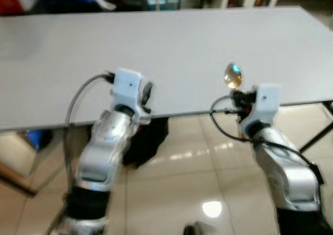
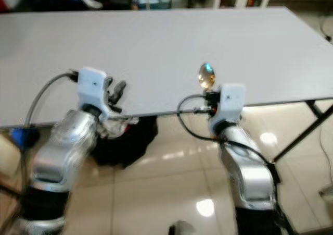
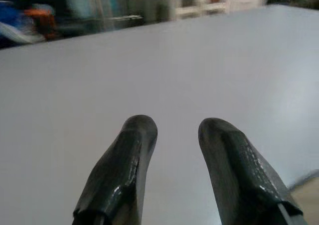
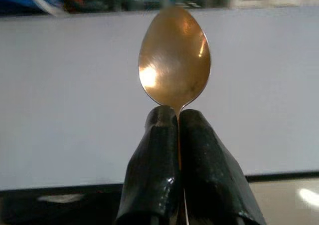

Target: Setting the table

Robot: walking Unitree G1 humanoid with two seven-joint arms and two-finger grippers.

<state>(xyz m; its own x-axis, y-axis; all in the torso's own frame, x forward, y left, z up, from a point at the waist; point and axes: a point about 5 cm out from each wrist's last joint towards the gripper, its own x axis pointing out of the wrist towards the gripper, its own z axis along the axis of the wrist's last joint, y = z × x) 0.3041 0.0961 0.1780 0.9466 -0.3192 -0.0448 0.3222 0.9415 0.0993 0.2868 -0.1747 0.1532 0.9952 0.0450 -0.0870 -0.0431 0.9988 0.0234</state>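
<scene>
While your right gripper (image 4: pixel 178 116) clamps the spoon (image 4: pixel 174 58) by its neck, bowl pointing away over the table toward its far edge, your left gripper (image 3: pixel 169 135) waits beside it, jaws parted, holding nothing.

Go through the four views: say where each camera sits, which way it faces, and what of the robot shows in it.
Left eye, on the head: looks down at the white table; both silver arms show.
Right eye: beside it, same scene; right hand holds the spoon.
Left wrist: along the left hand, fingers apart above the tabletop.
Right wrist: along shut fingers gripping the spoon.
Shared: the table, in all four.
</scene>
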